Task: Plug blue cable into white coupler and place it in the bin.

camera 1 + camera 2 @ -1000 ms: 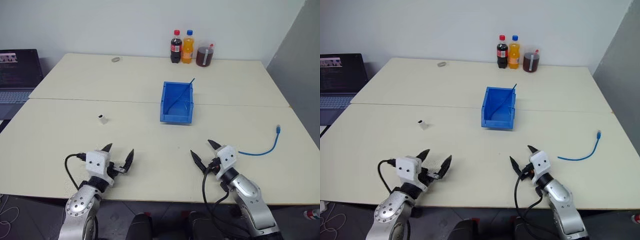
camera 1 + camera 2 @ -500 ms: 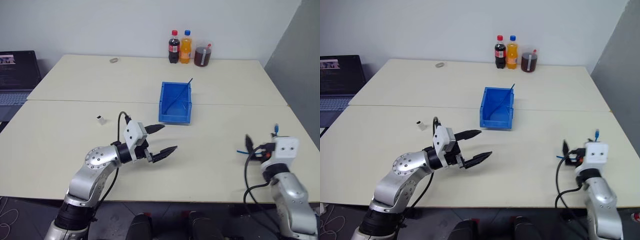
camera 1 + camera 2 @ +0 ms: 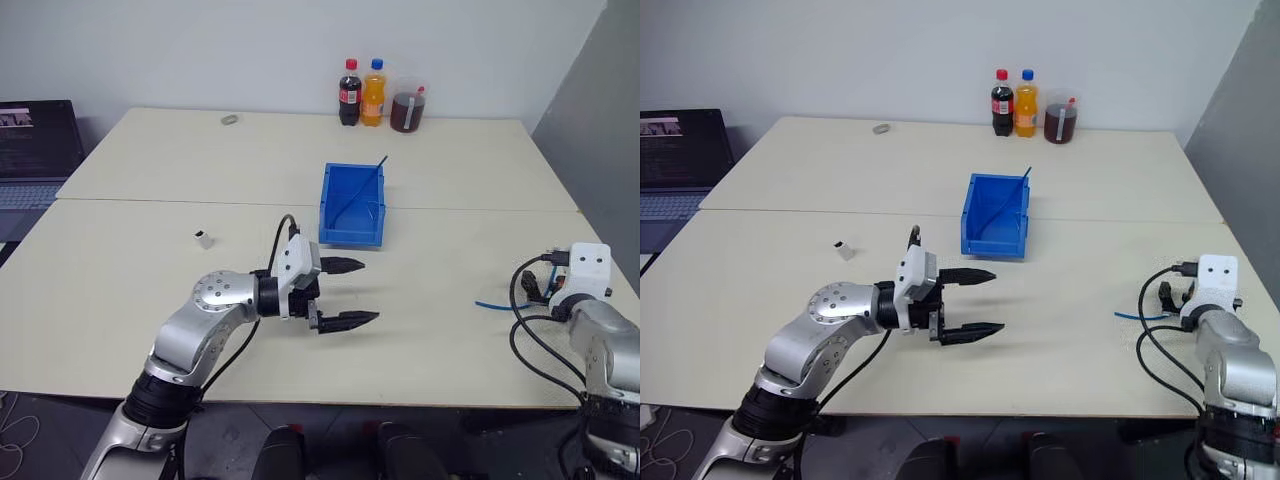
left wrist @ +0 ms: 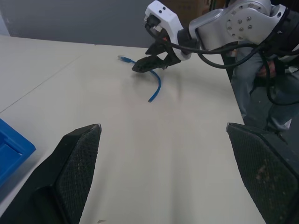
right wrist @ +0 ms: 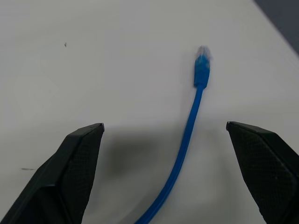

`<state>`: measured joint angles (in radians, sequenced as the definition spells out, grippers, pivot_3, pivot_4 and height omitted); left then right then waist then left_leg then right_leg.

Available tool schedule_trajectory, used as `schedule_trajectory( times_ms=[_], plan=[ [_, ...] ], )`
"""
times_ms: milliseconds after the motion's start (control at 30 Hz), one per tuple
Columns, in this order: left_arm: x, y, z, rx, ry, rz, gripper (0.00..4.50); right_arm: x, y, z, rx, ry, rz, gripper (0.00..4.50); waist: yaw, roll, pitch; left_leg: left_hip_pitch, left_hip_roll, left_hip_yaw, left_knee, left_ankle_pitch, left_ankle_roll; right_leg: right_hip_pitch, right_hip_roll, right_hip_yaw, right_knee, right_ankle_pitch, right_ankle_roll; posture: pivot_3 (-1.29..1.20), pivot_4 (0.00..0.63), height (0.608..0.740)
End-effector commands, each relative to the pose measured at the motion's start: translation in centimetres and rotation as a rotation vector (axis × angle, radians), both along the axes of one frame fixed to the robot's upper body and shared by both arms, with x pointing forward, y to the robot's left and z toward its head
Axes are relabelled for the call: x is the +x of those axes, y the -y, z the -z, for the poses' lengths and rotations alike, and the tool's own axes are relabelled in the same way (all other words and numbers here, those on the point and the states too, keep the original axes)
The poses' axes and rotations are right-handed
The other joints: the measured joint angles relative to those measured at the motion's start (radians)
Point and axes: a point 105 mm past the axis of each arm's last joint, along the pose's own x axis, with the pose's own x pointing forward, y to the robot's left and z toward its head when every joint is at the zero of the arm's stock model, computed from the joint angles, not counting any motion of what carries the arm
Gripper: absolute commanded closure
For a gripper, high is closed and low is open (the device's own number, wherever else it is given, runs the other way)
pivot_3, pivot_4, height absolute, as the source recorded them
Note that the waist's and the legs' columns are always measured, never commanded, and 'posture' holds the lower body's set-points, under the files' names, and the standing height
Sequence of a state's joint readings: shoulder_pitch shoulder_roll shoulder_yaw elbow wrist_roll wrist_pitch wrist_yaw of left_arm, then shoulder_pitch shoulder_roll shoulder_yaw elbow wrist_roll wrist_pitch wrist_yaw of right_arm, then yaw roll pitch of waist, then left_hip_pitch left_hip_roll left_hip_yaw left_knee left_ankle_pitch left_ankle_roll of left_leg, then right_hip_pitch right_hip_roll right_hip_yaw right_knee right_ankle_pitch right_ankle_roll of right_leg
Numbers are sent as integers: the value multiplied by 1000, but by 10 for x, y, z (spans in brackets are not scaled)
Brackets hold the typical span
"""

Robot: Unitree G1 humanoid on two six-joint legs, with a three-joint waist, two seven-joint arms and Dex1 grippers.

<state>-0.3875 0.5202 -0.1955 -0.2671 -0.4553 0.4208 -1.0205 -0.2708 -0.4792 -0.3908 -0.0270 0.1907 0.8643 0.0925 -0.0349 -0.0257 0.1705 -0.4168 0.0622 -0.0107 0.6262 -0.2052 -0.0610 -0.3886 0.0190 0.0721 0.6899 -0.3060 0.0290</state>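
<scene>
I am holding my left end effector (image 3: 348,292) out over the middle of the desk (image 3: 130,290), pointing toward my right, with its two black fingers (image 3: 345,265) spread wide and nothing between them. It is hanging just in front of the bin (image 3: 352,206), near its lower front lip but apart from it.

I am keeping my right end effector (image 4: 145,64) low at the desk's right edge, right over the blue cable (image 5: 186,140). In my right wrist view its fingers (image 5: 77,168) are standing wide apart on either side of the cable, which is lying flat on the desk between them, not gripped. The cable's pale plug (image 5: 202,58) is pointing away from the fingers, and the cord is curving back between them. From my left wrist view the right end effector's tips are sitting just above the cord, near its plug end; I cannot tell whether they are touching it.

The white coupler (image 3: 204,238) is standing alone on the left part of the desk, well apart from both end effectors and from the cable.

The bin is sitting in the desk's middle, with a dark-blue strand (image 3: 362,188) leaning inside it and poking over the far right corner.

At the desk's far edge three bottles (image 3: 375,94) are standing together, a small grey piece (image 3: 230,119) is lying to their left, and a laptop (image 3: 35,140) is sitting off to the far left.
</scene>
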Motion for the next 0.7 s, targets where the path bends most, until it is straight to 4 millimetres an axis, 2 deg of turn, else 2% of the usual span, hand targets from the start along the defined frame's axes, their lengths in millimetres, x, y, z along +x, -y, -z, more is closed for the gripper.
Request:
schedule_trajectory(
  times_ms=[33, 367, 500, 567, 600, 700],
  plan=[
    [-3, 5, -5, -4, 37, 26, 0, 3, 15, -6, 26, 4, 29, 852, 1, 0, 0, 0, 0, 0, 0, 0, 0, 0, 0, 0, 0, 0, 0, 0, 150, 740],
    [-4, 5, -5, -30, 31, 26, 0, 7, 29, -3, 74, -4, 79, 3234, 4, 0, 0, 0, 0, 0, 1, 0, 0, 1, -1, 0, -1, 1, 1, 0, 150, 740],
    [-4, 3, -5, -22, 35, 25, 0, 8, 37, -5, 144, 13, 114, 4117, 4, 0, 0, 0, 0, 0, 1, 0, 0, 1, -1, 0, -2, 1, 1, 0, 150, 740],
    [-4, 1, -4, -16, 34, 23, 0, 8, 37, -8, 162, 17, 97, 4451, 4, 0, 0, 0, 0, 0, 1, 0, 0, 1, -1, 0, -2, 1, 1, 0, 150, 740],
    [-5, 0, -2, -7, 31, 26, 0, 9, 35, -10, 169, 15, 57, 4451, 4, 0, 0, 0, 0, 1, 1, 0, 0, 1, -1, 0, -2, 1, 1, 0, 150, 740],
    [-14, -9, 6, 32, 21, 48, 0, 11, 11, -25, 124, -9, -187, 4451, 2, 1, 1, 0, 0, 1, 0, 0, 0, 1, -1, 0, -2, 1, 1, 0, 150, 740]
  ],
)
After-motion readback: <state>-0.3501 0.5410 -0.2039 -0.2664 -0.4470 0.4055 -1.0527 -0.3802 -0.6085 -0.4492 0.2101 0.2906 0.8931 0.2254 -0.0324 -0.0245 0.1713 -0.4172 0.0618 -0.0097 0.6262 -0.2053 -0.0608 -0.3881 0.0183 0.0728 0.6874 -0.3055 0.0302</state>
